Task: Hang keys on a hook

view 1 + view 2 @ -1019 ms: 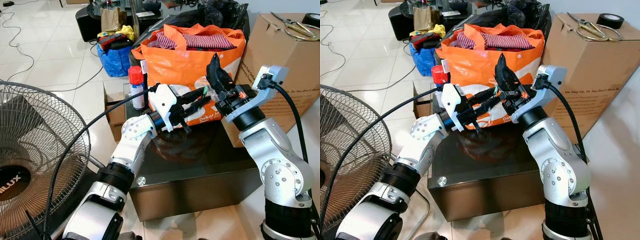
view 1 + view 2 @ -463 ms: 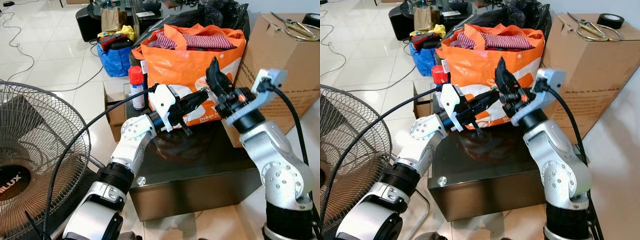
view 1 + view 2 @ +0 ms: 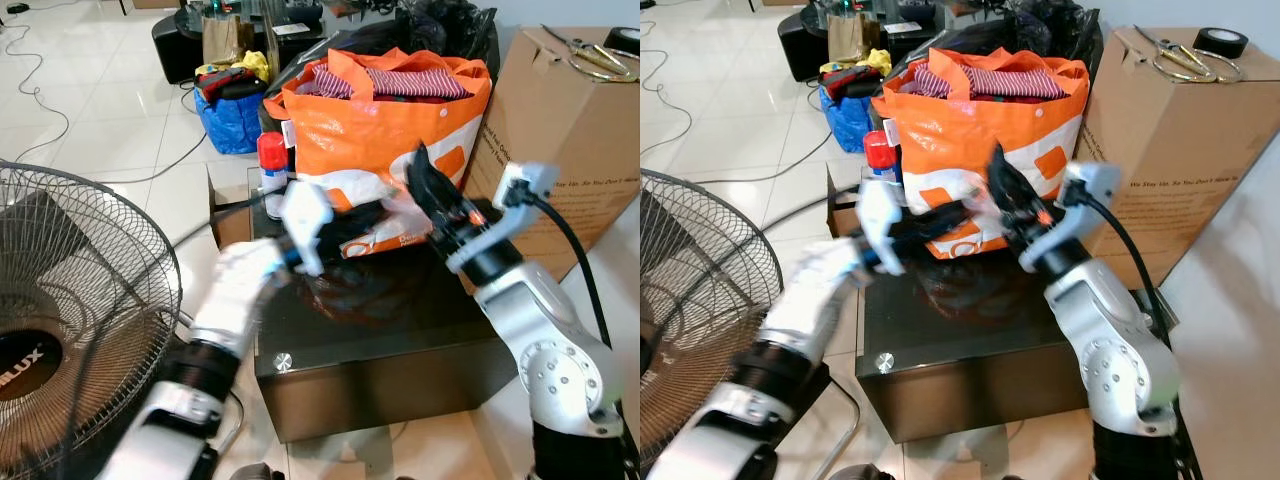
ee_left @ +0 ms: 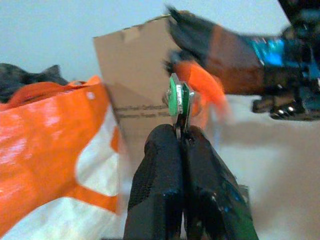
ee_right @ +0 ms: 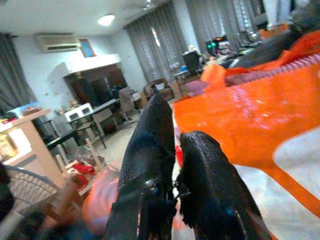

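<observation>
Looking through the head camera, I see my left tool point(image 3: 375, 212) blurred over the counter's point(image 3: 400, 330) back edge, by the orange bag point(image 3: 370, 120), near the right tool point(image 3: 425, 180). No hook visible, so I would slow down until I find one.

From the left wrist, the fingers point(image 4: 165, 175) are pressed shut on the keys point(image 4: 178, 100), green tag upright.

From the right wrist, that tool's fingers point(image 5: 150, 150) nearly touch; I cannot tell what they pinch.

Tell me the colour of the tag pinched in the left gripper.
Green tag, clearest in the left wrist view.
</observation>
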`<state>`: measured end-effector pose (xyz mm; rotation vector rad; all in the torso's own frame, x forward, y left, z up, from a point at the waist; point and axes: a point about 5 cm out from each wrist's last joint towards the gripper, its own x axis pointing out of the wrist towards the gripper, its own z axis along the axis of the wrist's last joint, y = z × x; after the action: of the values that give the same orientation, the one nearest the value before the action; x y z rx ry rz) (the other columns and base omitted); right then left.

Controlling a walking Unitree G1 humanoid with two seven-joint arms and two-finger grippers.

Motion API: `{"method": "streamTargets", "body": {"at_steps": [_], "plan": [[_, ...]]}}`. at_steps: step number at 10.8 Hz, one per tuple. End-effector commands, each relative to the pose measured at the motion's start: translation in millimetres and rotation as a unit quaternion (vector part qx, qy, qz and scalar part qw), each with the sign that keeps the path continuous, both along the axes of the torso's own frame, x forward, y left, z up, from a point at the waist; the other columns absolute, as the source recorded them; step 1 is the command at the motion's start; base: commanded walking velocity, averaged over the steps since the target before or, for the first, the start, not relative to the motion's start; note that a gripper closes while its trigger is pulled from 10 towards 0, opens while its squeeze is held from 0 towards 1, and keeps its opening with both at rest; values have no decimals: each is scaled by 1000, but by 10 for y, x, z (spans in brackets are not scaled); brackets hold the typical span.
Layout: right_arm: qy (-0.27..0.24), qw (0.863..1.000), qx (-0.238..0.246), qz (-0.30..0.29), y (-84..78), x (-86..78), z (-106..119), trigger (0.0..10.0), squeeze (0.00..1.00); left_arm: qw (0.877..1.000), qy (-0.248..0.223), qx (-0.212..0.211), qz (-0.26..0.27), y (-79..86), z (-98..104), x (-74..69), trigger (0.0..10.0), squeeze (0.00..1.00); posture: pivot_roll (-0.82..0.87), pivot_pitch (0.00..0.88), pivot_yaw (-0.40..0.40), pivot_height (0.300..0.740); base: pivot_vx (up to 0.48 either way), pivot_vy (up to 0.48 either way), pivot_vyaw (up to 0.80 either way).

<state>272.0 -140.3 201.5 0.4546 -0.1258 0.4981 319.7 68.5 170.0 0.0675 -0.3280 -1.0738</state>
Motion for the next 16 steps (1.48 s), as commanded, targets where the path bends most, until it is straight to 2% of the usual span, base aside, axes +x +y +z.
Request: {"method": "streamTargets", "body": {"at_steps": [1, 3, 5, 6, 7, 8, 9, 10, 11, 12, 13, 14, 15, 16], "plan": [[5, 1000, 1, -21, -47, 22, -15, 10000, 1000, 1000, 7, 4, -12, 9, 1, -31, 0, 0, -68, 0, 41, 740, 0, 0, 0], [11, 998, 9, -69, -186, 63, -29, 10000, 1000, 998, 41, 27, -36, 45, -94, -99, 0, 0, -69, 0, 49, 740, 0, 0, 0], [22, 994, 3, -110, -331, 71, -75, 10000, 1000, 996, 71, 48, -32, 99, -174, -116, 0, 0, -67, 0, 52, 740, 0, 0, 0], [58, 985, -39, -160, -495, 51, -219, 10000, 1000, 984, 132, 121, -19, 214, -379, -142, 0, 0, -65, 0, 57, 740, 0, 0, 0], [79, 978, -77, -179, -576, -12, -357, 10000, 1000, 968, 170, 185, -9, 351, -579, -209, 0, 0, -64, 0, 62, 740, 0, 0, 0], [94, 973, -110, -180, -597, -72, -454, 10000, 1000, 966, 180, 187, 4, 408, -620, -237, 0, 0, -67, 0, 70, 740, 0, 0, 0], [149, 947, -202, -203, -620, -270, -757, 10000, 1000, 976, 179, 102, 66, 452, -493, -276, 0, 0, -76, 0, 82, 740, 0, 0, 0], [162, 934, -223, -228, -628, -334, -839, 10000, 1000, 978, 170, 78, 94, 452, -444, -288, 5216, 0, -87, 0, 88, 740, 0, 0, 0], [155, 915, -238, -288, -660, -429, -922, 10000, 1000, 973, 155, 55, 161, 478, -425, -285, 10000, 0, -101, 0, 90, 740, 0, 0, 0], [142, 906, -240, -317, -667, -527, -951, 10000, 1000, 957, 178, 78, 218, 540, -502, -289, 10000, 0, -102, 0, 88, 740, 0, 0, 0], [146, 903, -244, -321, -661, -568, -976, 10000, 1000, 950, 187, 82, 237, 564, -525, -296, 10000, 0, -103, 0, 88, 740, 0, 0, 0], [190, 888, -259, -328, -651, -660, -1092, 10000, 1000, 943, 196, 69, 260, 605, -576, -340, 10000, 0, -113, 0, 98, 740, 0, 0, 0], [184, 890, -253, -331, -625, -665, -1109, 10000, 1000, 933, 173, 29, 314, 661, -563, -319, 10000, 0, -111, 0, 107, 740, 0, 0, -594], [145, 893, -269, -330, -604, -650, -1087, 10000, 1000, 925, 163, 14, 342, 694, -540, -298, 10000, 0, -105, 0, 105, 740, 0, 0, -800]]}}
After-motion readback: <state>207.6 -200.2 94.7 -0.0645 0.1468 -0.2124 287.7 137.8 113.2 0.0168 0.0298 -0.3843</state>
